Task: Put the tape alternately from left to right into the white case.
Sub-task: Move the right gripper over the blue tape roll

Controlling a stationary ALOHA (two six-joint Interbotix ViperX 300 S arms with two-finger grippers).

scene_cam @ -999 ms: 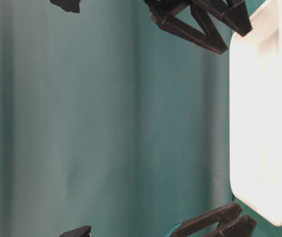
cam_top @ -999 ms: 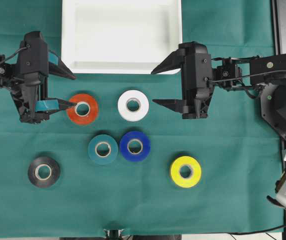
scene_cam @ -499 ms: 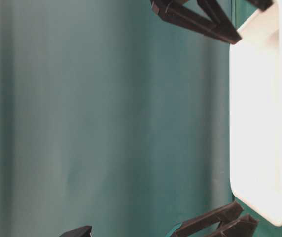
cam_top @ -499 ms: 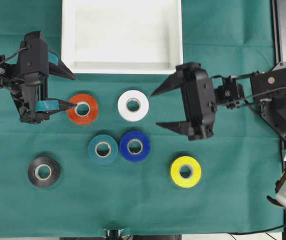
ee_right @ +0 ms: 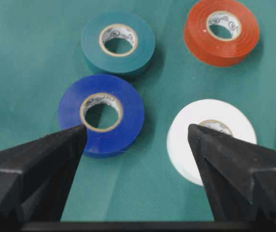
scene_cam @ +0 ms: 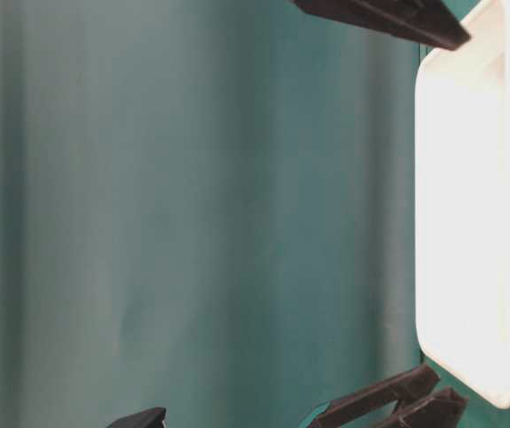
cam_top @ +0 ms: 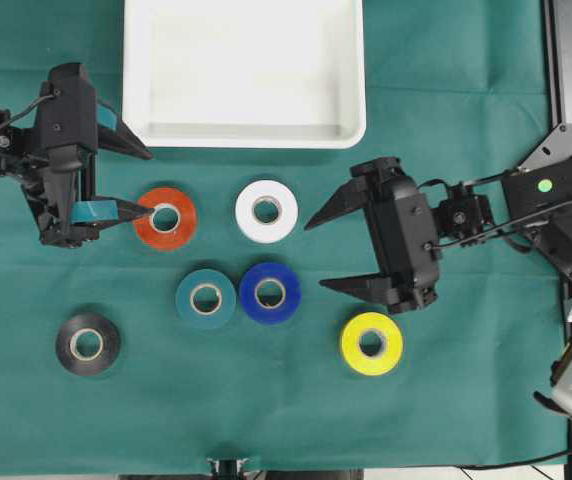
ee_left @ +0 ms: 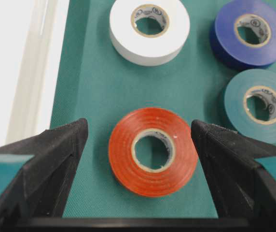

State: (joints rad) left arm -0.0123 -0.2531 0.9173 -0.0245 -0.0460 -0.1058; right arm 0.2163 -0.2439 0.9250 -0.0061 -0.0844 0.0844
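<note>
Overhead: white case [cam_top: 244, 72] holds nothing; six tape rolls lie flat on the table. Left tool [cam_top: 131, 180] released beside the orange roll [cam_top: 165, 217] — right tool [cam_top: 331, 250] likewise gaping.
Left wrist: orange roll looks light, rigid, slick — best pinched across its outer rim

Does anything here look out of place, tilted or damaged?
Nothing stands out. All six tape rolls, such as the orange tape roll, lie flat on the green cloth; the white plastic case sits straight and holds nothing.
</note>
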